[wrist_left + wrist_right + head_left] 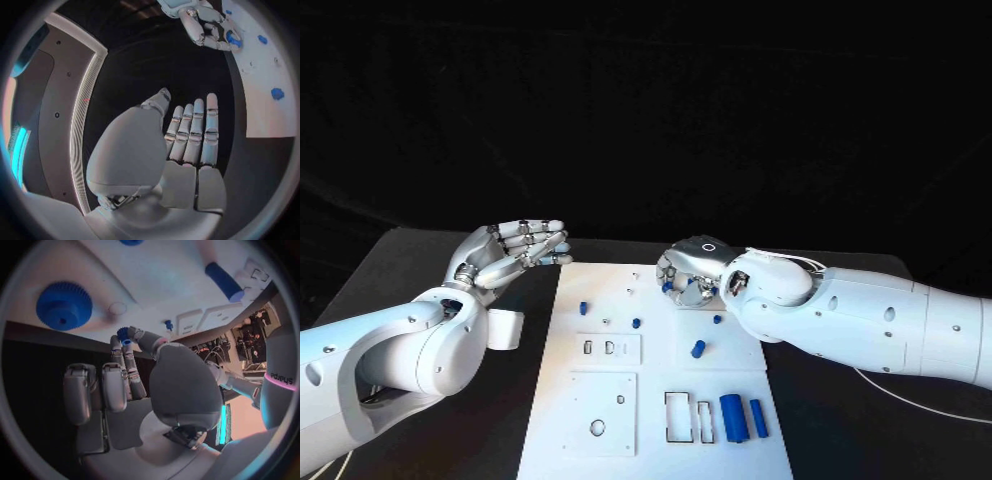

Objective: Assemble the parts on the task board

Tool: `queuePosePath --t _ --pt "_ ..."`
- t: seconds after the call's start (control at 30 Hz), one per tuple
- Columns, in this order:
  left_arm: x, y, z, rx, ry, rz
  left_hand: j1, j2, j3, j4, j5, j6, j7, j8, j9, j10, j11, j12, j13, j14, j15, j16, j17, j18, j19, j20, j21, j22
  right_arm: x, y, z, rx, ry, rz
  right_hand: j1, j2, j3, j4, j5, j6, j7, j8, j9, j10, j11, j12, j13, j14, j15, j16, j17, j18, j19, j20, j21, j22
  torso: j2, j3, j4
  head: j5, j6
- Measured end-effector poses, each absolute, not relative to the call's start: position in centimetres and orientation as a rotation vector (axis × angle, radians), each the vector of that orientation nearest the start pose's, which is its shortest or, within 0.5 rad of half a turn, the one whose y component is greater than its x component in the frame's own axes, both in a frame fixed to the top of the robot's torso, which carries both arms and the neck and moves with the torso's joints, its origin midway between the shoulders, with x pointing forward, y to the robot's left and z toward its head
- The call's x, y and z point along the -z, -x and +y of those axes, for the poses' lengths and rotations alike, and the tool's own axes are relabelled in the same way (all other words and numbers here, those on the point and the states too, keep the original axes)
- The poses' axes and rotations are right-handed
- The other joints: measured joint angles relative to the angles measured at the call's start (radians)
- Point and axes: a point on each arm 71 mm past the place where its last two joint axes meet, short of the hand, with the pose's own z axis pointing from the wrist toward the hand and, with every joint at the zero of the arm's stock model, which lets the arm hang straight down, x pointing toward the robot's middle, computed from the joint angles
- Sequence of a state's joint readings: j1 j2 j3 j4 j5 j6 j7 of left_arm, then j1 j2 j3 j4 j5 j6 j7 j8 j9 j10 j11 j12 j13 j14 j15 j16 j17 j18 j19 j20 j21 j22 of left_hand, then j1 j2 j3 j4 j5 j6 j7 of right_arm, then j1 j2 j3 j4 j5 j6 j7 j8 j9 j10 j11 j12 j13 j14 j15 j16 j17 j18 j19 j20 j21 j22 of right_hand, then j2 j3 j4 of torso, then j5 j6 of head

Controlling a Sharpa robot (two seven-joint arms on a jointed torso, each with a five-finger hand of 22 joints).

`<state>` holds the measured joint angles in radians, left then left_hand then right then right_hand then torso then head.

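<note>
Black cloth is backing the black counter point(416, 265). Over the far right of the flat white plastic task board point(661, 440), the right hand point(687, 275) is pinching a small blue part point(123, 334) at its fingertips. Just left of the board's far corner, the left hand point(514, 250) is hovering, fingers partly curled, holding nothing. Two blue cylinders point(743, 415) are lying near the board's near right.

The task board point(596, 420) lies mid-table between the left hand point(516, 250) and right hand point(692, 272).
</note>
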<state>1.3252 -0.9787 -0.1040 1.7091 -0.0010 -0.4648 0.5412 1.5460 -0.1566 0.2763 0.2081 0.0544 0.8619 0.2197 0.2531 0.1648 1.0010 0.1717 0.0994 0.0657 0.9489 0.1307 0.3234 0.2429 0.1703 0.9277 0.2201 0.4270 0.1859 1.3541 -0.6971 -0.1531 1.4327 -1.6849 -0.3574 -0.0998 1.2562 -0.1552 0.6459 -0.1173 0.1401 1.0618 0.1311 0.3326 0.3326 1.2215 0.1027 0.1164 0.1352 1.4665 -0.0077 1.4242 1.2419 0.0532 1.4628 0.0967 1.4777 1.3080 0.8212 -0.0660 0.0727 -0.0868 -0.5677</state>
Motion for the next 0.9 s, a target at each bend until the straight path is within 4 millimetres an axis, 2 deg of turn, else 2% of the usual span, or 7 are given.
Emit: queuePosePath --t 0.5,0.9 --pt "12.1 -46.6 22.9 1.531 0.966 1.22 0.0 0.0 0.0 0.0 0.0 0.0 0.0 0.0 0.0 -0.004 0.004 -0.004 0.0 0.0 0.0 0.0 0.002 0.0 0.0 0.0 0.004 0.002 13.8 -52.0 -13.1 -0.536 0.434 1.378 0.0 0.0 0.0 0.0 0.002 0.0 0.0 0.004 0.013 0.0 0.0 0.0 0.0 0.0 0.0 0.005 0.003 0.0 0.0 0.0 0.004 0.0 0.007 -0.0025 0.0076 -0.004 0.014" --pt "12.2 -46.7 22.8 1.533 0.967 1.225 0.0 0.0 0.003 -0.003 0.0 0.0 0.0 0.0 0.0 -0.004 0.004 -0.007 0.0 0.0 0.0 0.0 0.003 0.0 0.0 0.0 0.004 0.003 13.9 -52.3 -11.9 -0.548 0.425 1.357 0.0 0.0 -0.002 -0.001 0.001 -0.001 0.0 0.004 0.015 0.0 0.0 -0.004 0.001 0.0 0.0 0.005 0.003 0.0 0.0 0.0 0.003 0.0 0.011 -0.0026 0.0105 -0.007 0.016"
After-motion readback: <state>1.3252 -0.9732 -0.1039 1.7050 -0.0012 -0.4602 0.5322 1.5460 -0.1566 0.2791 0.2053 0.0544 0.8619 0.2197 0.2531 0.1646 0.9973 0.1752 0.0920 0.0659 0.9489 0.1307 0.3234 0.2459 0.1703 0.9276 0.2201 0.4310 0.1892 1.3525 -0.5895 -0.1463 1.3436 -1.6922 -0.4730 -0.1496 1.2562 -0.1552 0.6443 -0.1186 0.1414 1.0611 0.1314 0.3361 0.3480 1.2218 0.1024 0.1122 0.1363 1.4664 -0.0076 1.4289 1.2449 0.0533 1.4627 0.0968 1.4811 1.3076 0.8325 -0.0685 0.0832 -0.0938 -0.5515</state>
